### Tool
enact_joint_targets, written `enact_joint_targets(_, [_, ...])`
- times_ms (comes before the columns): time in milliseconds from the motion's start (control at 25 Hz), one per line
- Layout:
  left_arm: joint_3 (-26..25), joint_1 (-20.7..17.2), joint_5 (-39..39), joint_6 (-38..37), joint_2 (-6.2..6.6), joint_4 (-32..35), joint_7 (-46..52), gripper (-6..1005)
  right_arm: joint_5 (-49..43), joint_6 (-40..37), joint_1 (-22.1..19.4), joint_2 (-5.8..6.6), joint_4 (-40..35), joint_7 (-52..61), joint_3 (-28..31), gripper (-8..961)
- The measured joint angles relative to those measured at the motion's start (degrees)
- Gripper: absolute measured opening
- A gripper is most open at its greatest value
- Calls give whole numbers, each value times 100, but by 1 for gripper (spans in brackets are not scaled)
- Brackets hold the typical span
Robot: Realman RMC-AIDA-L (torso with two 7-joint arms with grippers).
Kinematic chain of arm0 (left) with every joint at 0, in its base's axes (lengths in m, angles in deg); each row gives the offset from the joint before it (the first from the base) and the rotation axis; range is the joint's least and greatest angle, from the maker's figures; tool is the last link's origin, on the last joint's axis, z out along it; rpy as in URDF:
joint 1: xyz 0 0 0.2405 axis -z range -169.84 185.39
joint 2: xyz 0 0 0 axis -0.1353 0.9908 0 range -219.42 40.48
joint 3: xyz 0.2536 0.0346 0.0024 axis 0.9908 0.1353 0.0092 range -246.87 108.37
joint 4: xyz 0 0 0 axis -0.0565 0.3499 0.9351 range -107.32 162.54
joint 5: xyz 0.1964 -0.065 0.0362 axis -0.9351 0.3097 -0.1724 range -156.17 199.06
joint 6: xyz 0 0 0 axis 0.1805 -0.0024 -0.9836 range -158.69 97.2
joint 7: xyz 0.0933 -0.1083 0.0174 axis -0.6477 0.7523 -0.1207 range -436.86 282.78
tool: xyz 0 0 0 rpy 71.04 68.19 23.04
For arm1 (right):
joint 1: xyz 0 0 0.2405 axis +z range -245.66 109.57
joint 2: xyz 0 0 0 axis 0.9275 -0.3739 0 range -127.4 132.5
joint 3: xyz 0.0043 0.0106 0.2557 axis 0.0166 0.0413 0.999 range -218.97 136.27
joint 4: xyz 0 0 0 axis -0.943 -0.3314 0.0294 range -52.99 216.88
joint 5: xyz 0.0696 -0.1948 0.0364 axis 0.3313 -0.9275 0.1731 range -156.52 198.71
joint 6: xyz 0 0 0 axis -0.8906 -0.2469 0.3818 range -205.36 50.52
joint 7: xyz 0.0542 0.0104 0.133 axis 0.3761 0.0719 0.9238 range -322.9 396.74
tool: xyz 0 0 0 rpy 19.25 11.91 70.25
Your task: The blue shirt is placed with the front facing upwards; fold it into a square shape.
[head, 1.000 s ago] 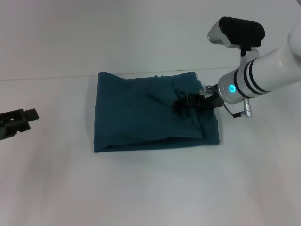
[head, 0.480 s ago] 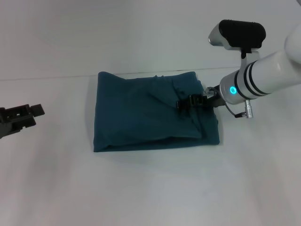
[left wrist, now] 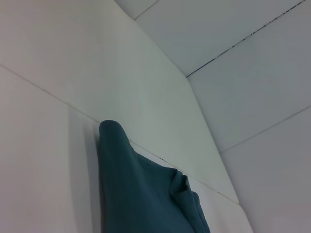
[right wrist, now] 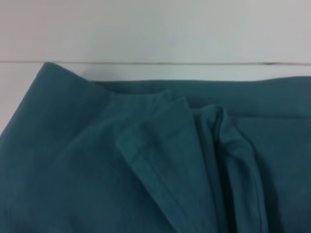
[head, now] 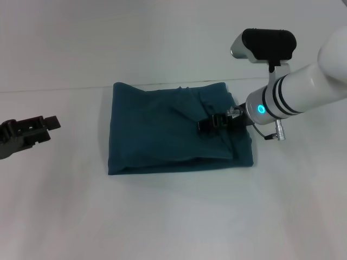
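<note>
The blue shirt (head: 162, 132) lies folded into a rough rectangle in the middle of the white table, with only plain teal cloth showing and no lettering. Loose folds and a hemmed flap (right wrist: 146, 160) sit bunched on its right part. My right gripper (head: 206, 125) hovers low over that bunched right part, pointing left, and the right wrist view shows the cloth beneath it. My left gripper (head: 50, 128) hangs over bare table far to the left, well apart from the shirt. One edge of the shirt (left wrist: 141, 194) shows in the left wrist view.
The white table (head: 173, 216) stretches on all sides of the shirt. A seam runs across it just behind the shirt's back edge.
My left gripper has crept to the right, toward the shirt. My right gripper dipped slightly lower over the cloth. The shirt has kept its shape.
</note>
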Motion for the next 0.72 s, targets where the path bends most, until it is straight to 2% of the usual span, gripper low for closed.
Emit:
enact_joint_targets(560, [44, 30, 17, 1, 0, -47, -8, 596, 32, 179, 6, -15, 1, -26, -49, 766])
enact_joint_targets(680, [44, 47, 18, 6, 0, -47, -9, 595, 38, 223, 12, -18, 8, -28, -49, 523])
enact_joint_targets(720, [44, 55, 15, 9, 0, -47, -9, 595, 40, 244, 11, -21, 13, -27, -49, 480])
